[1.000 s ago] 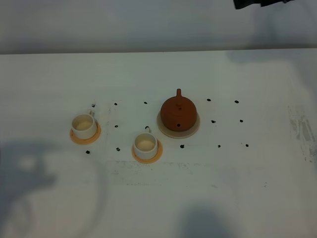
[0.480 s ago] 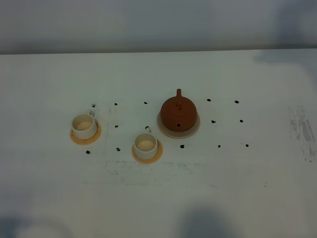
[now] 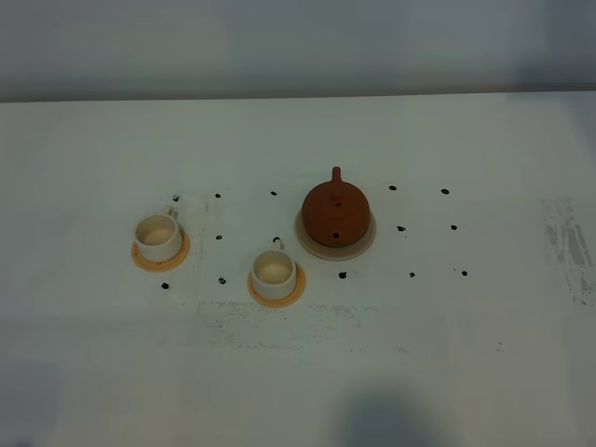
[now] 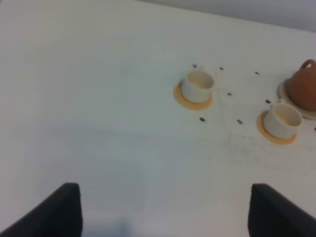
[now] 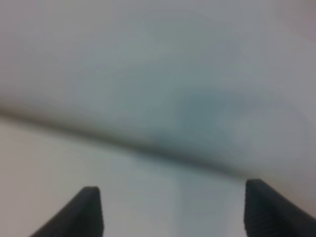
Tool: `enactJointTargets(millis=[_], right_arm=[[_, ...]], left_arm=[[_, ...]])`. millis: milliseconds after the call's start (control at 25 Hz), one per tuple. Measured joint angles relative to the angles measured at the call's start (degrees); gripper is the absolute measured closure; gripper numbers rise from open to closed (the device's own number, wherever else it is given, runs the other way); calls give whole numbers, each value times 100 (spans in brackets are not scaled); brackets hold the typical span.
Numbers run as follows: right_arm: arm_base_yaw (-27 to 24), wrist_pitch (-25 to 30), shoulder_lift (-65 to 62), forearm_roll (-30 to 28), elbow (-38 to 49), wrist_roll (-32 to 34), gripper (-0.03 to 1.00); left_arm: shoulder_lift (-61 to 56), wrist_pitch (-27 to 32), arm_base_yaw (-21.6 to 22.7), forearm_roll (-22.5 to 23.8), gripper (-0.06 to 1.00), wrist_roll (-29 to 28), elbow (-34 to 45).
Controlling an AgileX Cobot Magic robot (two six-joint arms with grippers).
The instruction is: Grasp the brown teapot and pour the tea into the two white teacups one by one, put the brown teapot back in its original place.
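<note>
The left tool (image 4: 168, 212) has its two dark fingers (image 4: 61, 212) spread wide apart, with nothing held between them. The right tool (image 5: 180, 210) is likewise spread wide and empty, though its wrist view is blurred.

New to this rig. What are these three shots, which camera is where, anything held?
A two-arm robot; each arm ends in a two-finger gripper with a camera on its wrist. One picture comes from a camera high above the table, the other two from the wrists. On the table: a brown teapot sitting on a cream saucer, and two white teacups, each on an orange coaster, among small black dots. The dark shapes at the edge of each wrist picture are gripper fingers. The left gripper is open and empty, facing the cups. The right gripper is open and empty too; its picture is blurred and shows no tea things. Neither arm appears in the high view.
</note>
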Motion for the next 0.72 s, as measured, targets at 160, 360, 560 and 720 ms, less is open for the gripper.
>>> enactJointTargets(millis=[160,360,560,720], right_arm=[[0,-644,92,13,0,181,37],[0,-489,98,13,0,404,37],[0,-312,50,8,182,509,37],[0,-435,-105,-171,637,527,37]], left_arm=[[-6,0,0,31,27,108,0],[-6,0,0,-56,27,324,72],[-6,0,0,-293,27,347,867],[-6,-197,0,-535,27,352,1098]])
